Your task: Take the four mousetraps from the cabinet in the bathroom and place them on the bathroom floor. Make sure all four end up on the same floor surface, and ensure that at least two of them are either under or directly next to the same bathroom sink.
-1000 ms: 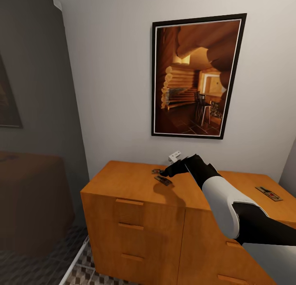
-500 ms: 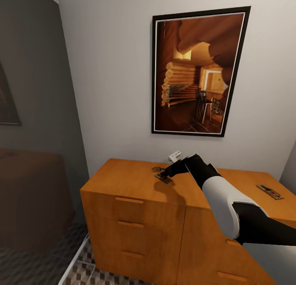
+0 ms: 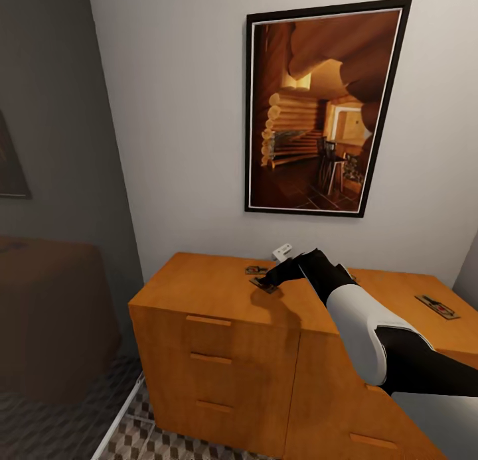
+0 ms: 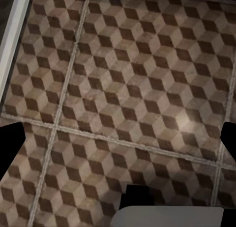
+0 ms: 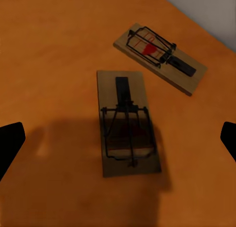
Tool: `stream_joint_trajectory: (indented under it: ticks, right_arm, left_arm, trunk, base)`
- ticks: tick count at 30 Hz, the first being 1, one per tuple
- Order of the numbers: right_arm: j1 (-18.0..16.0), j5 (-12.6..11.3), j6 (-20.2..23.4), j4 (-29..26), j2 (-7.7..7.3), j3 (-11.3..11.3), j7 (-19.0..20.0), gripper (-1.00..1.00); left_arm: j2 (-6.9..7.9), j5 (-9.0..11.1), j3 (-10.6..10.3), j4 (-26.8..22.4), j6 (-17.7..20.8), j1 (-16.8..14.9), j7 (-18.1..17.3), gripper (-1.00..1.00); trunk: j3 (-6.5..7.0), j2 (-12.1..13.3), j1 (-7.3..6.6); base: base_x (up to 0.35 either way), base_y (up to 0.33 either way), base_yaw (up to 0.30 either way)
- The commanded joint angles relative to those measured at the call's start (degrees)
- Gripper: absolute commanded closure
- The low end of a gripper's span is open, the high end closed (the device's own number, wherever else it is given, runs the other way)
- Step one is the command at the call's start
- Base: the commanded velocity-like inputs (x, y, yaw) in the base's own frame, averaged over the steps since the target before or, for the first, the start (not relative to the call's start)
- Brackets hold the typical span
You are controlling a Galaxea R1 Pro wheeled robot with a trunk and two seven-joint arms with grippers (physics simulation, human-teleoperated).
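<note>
Right now my right hand hovers spread over the nearer mousetrap near the back edge of the cabinet top; light, stiff and flat, I'd pinch its long wooden edges, clear of the spring.

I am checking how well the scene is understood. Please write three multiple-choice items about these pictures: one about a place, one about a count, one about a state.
1. Where do the mousetraps lie?
A. on the cabinet top
B. on the floor tiles
C. inside an open drawer

2. How many mousetraps show in the right wrist view?
A. one
B. two
C. four

3. How is the right gripper?
A. shut on a mousetrap
B. open above a mousetrap
C. resting on the floor

Answers: 1 A, they lie flat on the orange-brown wood. 2 B, one lies between the fingertips and another mousetrap beyond it. 3 B, the fingertips show wide apart at the picture's edges, the trap untouched.
</note>
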Motion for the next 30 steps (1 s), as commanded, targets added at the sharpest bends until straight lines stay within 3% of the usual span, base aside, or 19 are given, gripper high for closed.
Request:
stream_joint_trajectory:
  ticks: [1, 13, 30]
  right_arm:
    - [0.0, 0.4, 0.3, -0.1, 0.06, -0.5, 0.5, -1.00]
    - [0.0, 0.4, 0.3, -0.1, -0.08, -0.6, 5.5, -1.00]
    - [0.0, 0.4, 0.3, -0.1, -0.80, -0.6, 6.4, -1.00]
  left_arm:
    - [-0.01, 0.0, 0.0, 0.0, -0.2, 0.0, 0.1, -1.00]
    - [-0.01, 0.0, 0.0, 0.0, -0.2, 0.0, 0.1, -1.00]
    - [-0.02, 0.0, 0.0, 0.0, -0.2, 0.0, 0.1, -1.00]
  trunk:
    - [-0.15, 0.0, 0.00]
    - [-0.62, 0.0, 0.00]
    - [-0.64, 0.0, 0.00]
  base:
    - [0.000, 0.000, 0.000]
    - [0.000, 0.000, 0.000]
    - [0.000, -0.004, 0.000]
